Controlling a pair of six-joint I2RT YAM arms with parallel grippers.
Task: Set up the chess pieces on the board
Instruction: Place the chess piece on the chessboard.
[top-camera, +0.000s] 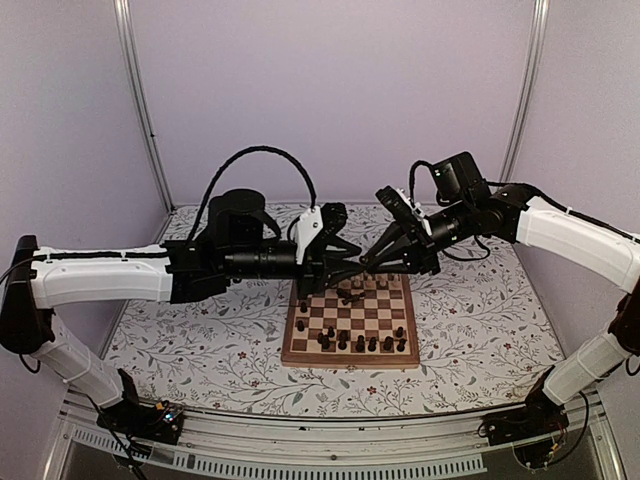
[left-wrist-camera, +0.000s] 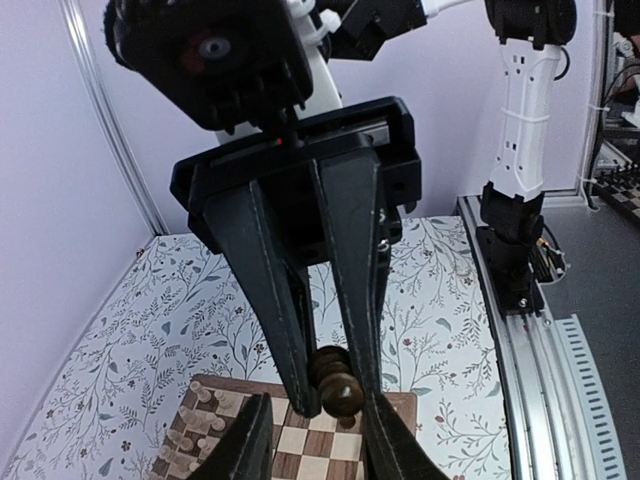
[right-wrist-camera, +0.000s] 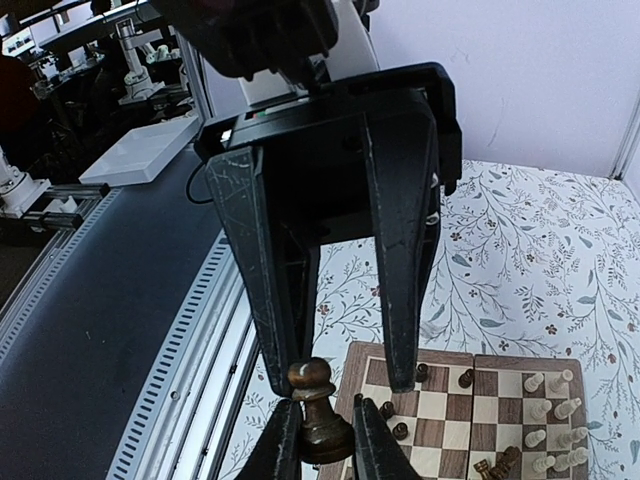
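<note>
right end effector (right-wrist-camera: 322, 415): narrow, clamped on the base of a dark pawn (right-wrist-camera: 311, 377). The pawn is upright in the right wrist view, with its round head clear of the fingertips.
left end effector (left-wrist-camera: 318, 420): gap wider than the pawn, not gripping. It sits tip to tip with the right end effector.
left fingers (right-wrist-camera: 272, 290): one on each side of the pawn head. One is just beside or touching the head, cannot tell which. The other stands apart from it.
dark pawn position: in the air between the two end effectors, off the board, held by the right end effector alone.
board (top-camera: 350, 364): flat on the worktop, below both end effectors. In the top view they meet over its far edge.
dark pieces (top-camera: 360, 343): on the board, below the end effectors and toward the arm bases. Most are upright, loosely spread over the near rows, not in one line.
pale pieces (right-wrist-camera: 537, 382): on the board's far rows, under the end effectors, upright and grouped close together. They are mostly hidden in the top view.
worktop (top-camera: 480, 320): floral pattern, carries the board. It shows on all sides of the board below the end effectors.
arms: both reach in from the sides, with the wrists level and facing each other.
</note>
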